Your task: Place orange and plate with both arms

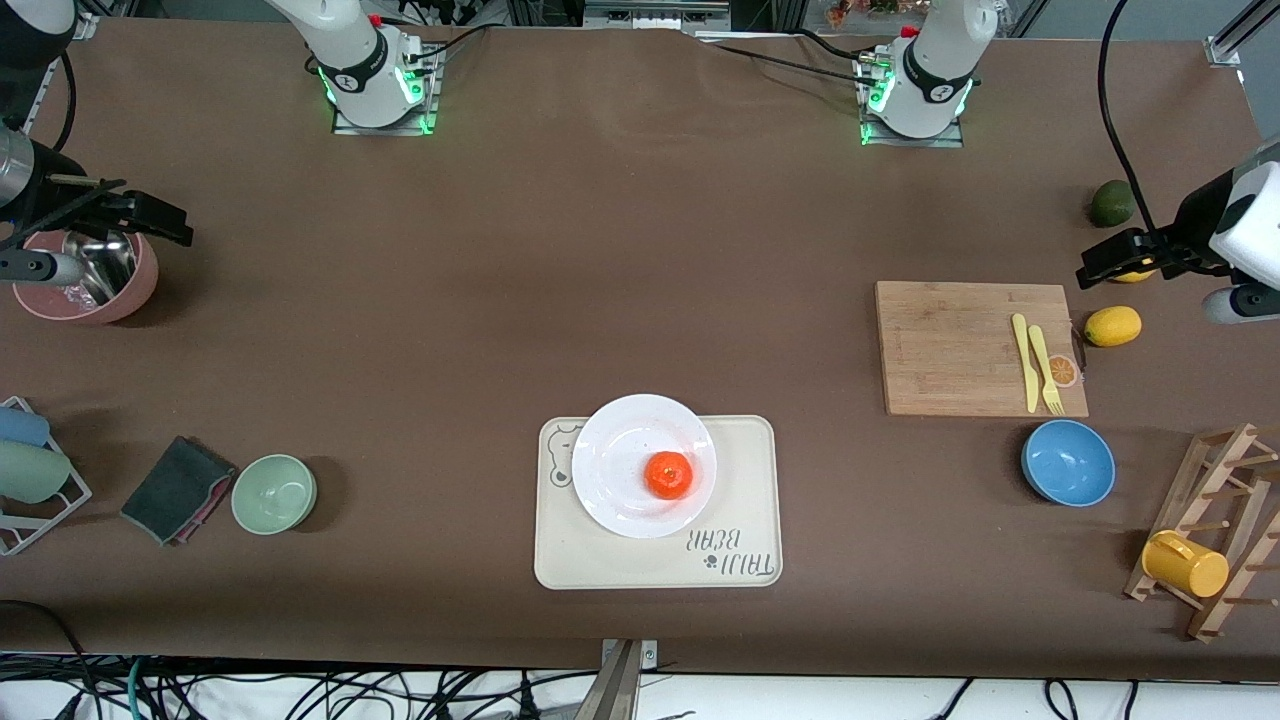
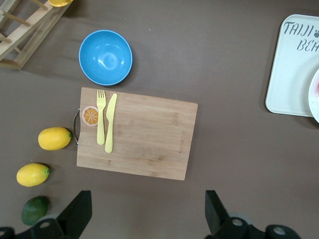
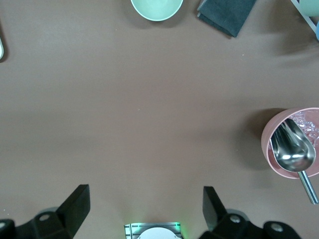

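Note:
The orange (image 1: 668, 474) rests on the white plate (image 1: 620, 450), which sits on a cream bear-print tray (image 1: 657, 560) near the table's front edge, midway between the arms. My left gripper (image 1: 1095, 268) hangs open and empty over the left arm's end of the table, above a lemon. In the left wrist view its fingers (image 2: 79, 204) stand wide apart over bare table beside the cutting board, and a sliver of the plate (image 2: 316, 94) shows at the edge. My right gripper (image 1: 170, 222) is open and empty over the pink tub, apart from the plate; in the right wrist view this gripper (image 3: 145, 196) frames bare table.
A wooden cutting board (image 1: 960, 345) carries a yellow knife and fork. Around it lie two lemons (image 1: 1113, 326), a lime (image 1: 1111, 203), a blue bowl (image 1: 1068, 462) and a mug rack (image 1: 1215, 545). At the right arm's end stand a pink tub with scoop (image 1: 95, 285), green bowl (image 1: 274, 493) and dark cloth (image 1: 178, 488).

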